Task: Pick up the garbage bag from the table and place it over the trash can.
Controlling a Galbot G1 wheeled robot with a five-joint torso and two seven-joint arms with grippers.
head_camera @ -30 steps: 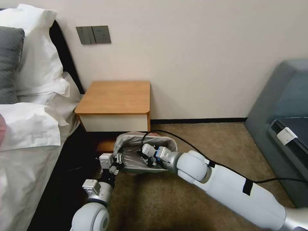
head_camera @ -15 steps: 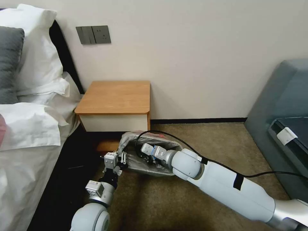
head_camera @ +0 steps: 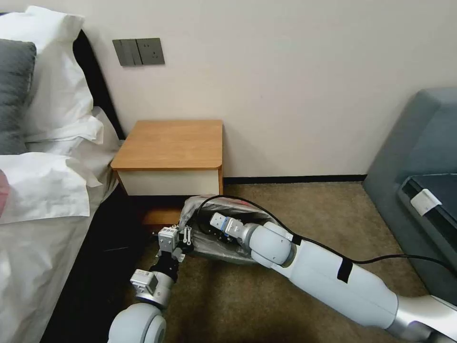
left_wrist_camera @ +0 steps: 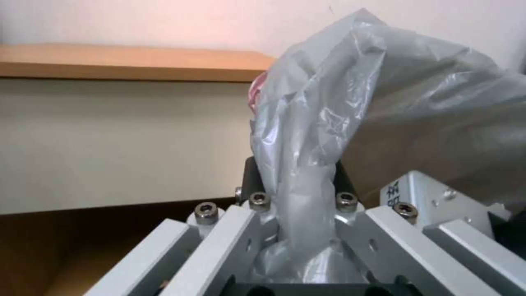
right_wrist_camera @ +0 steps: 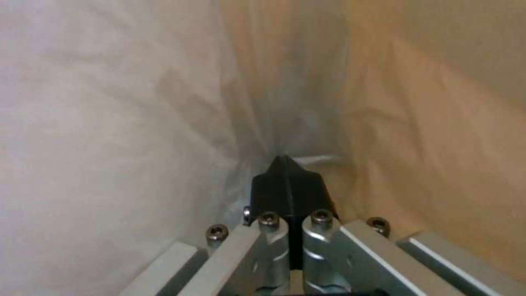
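Left gripper (left_wrist_camera: 296, 181) pinches the bag (head_camera: 209, 245) at the can's near rim, below the table (head_camera: 171, 145). Right gripper (right_wrist_camera: 289, 181), fingers pressed together, sits inside the bag.

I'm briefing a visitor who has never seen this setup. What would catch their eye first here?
Probably the garbage bag, crumpled grey plastic held up just in front of the table. The left gripper is shut on a bunched fold at its near edge, while the right gripper is pushed inside it, fingers closed together, plastic all around.
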